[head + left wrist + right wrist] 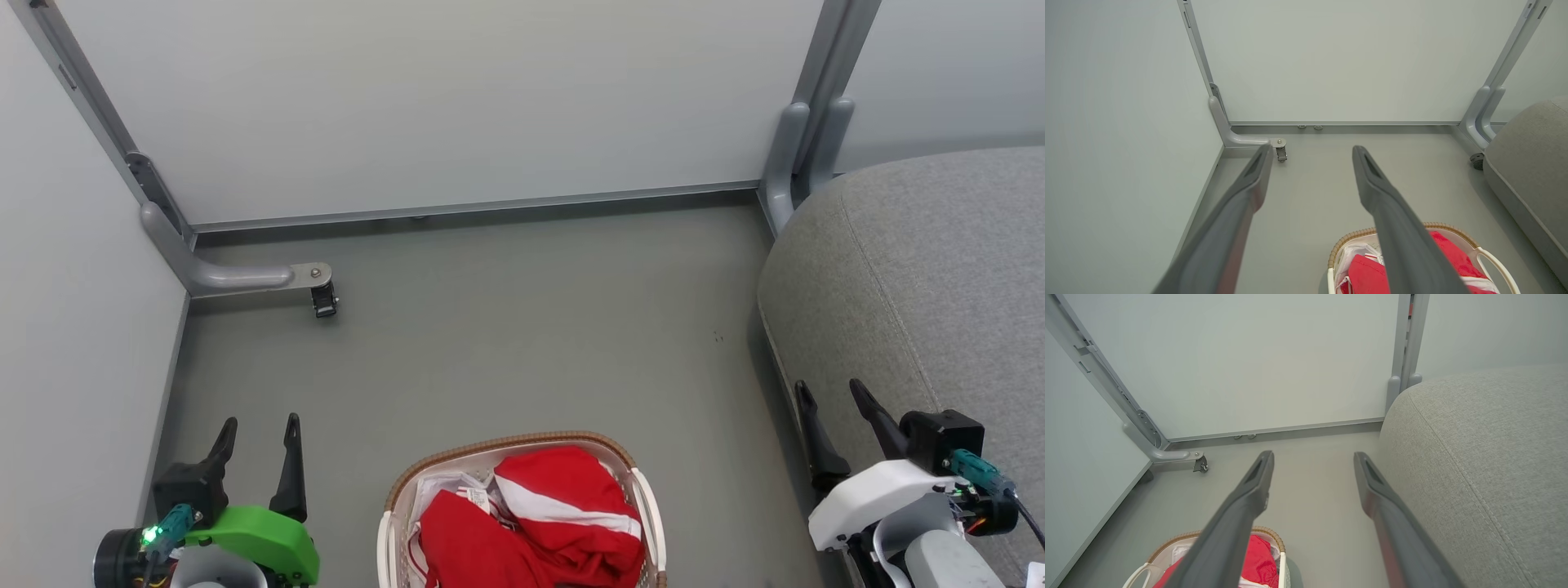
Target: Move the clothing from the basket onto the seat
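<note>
Smooth grey floor (522, 343). Pale panels (457, 106) in grey metal frames close off the back and the left side. From the left corner a grey tubular foot (237, 278) runs out over the floor and ends in a small dark caster (324, 300). To the right is the seat (922, 269): grey woven upholstery, rounded corner, one stitched seam running down it. The basket (392, 498) stands on the floor at bottom centre of the head view, between the two arms, near the seat but apart from it. It has a brown woven-look rim and white sides. The clothing (563, 506) lies heaped inside it, bright red with a broad white stripe, and the white liner (445, 486) shows at the left inside wall. The left tool (261, 419), on a green housing, is over the floor left of the basket, fingers spread wide and gripping nothing. The right tool (829, 384), on a white housing, is by the seat's front edge, also wide and empty; whether it touches the upholstery cannot be told. The left wrist view adds a second caster (1476, 161) at the post beside the seat, two small fittings (1308, 127) under the back rail, and the basket's white loop handle (1496, 263). The right wrist view gives the seat's weave close up.
</note>
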Robot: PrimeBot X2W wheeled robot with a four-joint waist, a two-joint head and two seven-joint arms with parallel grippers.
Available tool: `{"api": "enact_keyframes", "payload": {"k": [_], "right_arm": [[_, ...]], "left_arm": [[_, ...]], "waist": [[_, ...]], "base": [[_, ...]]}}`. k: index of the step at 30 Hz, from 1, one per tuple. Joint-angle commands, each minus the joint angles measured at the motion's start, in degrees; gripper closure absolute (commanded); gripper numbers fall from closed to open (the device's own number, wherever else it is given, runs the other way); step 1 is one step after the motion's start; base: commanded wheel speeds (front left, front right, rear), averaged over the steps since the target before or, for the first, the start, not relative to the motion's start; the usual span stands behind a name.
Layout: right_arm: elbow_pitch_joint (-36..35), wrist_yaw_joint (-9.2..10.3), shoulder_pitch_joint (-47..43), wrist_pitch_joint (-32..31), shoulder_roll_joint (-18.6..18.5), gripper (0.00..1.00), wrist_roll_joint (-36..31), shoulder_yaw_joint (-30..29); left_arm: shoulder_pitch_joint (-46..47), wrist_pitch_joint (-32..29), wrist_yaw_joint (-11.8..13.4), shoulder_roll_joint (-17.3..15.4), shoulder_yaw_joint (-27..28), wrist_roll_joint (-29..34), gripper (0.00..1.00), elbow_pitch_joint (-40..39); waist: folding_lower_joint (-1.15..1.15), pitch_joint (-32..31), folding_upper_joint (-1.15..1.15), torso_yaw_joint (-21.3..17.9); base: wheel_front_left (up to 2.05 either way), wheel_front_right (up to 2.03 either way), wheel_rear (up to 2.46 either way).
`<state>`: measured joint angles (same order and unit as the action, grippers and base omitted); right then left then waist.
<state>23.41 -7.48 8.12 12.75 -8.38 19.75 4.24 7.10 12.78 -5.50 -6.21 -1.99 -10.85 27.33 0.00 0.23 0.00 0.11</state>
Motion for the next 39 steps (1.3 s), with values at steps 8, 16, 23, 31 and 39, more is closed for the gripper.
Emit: {"api": "enact_keyframes", "payload": {"k": [8, 16, 23, 31, 39], "right_arm": [[1.0, -0.02, 0.4, 1.3, 0.0, 0.0, -4.5, -1.0], [1.8, -0.01, 0.6, 2.1, 0.3, 0.0, -7.6, -1.4], [2.0, -0.01, 0.6, 2.5, 0.5, 0.0, -8.7, -1.3], [1.4, -0.01, 0.3, 2.5, 0.6, 0.0, -7.8, -1.1], [-1.1, 0.01, 2.2, 2.5, 0.8, 0.0, -7.4, 1.2]], "left_arm": [[0.3, 1.3, 0.2, 0.3, 1.2, 3.8, 0.0, 0.4], [-0.4, 2.1, -0.5, 0.7, 1.7, 7.2, 0.0, 0.7], [-0.8, 2.4, -1.0, 0.8, 2.3, 8.4, 0.0, 0.9], [-0.6, 2.4, -1.5, 1.5, 3.2, 7.1, 0.0, 0.7], [0.7, 2.4, -1.9, 2.4, 3.7, 5.5, 0.0, 1.0]], "waist": [[0.0, -0.1, 0.0, 0.1], [0.0, -0.1, 0.0, 0.1], [0.0, -0.1, 0.0, -0.1], [0.0, 0.4, 0.0, 0.0], [0.0, 3.8, 0.0, -0.9]], "base": [[0.0, 0.0, 0.0], [0.0, 0.0, 0.0], [0.0, 0.0, 0.0], [0.0, 0.0, 0.0], [0.0, 0.0, 0.0]]}}
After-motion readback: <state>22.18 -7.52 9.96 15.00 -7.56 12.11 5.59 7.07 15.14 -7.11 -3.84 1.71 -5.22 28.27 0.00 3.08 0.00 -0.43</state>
